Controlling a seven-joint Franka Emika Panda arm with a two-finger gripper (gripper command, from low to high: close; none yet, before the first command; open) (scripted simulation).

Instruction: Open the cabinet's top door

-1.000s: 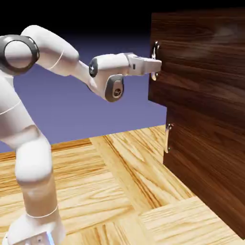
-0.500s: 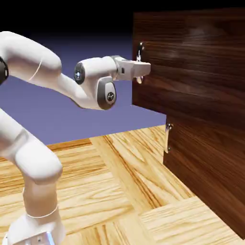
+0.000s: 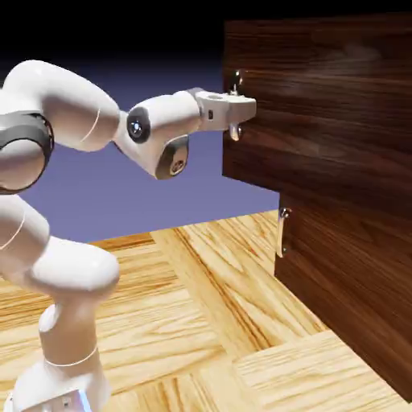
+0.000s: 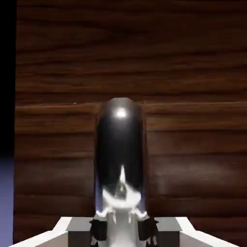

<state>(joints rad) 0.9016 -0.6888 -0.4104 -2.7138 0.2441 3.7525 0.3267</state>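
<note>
Light wood-plank bench (image 3: pixel 201 322) under a blue-violet backdrop (image 3: pixel 161 185), dark above; cabinet (image 3: pixel 346 265) filling the exterior view's right.

Top door (image 3: pixel 322 105) is standing swung out from the cabinet front, its edge overhanging the lower panel (image 3: pixel 346 290), w/ the lower silver handle (image 3: pixel 282 233) sitting untouched below. Pincer (image 3: pixel 234 103) is reaching level at the top door's handle (image 4: pixel 120 149); hand view is showing the silver bar between nearly closed fingertips (image 4: pixel 99 230), gripping it. White arm (image 3: pixel 72 121) is arching over the bench, nothing else nearby.
</note>
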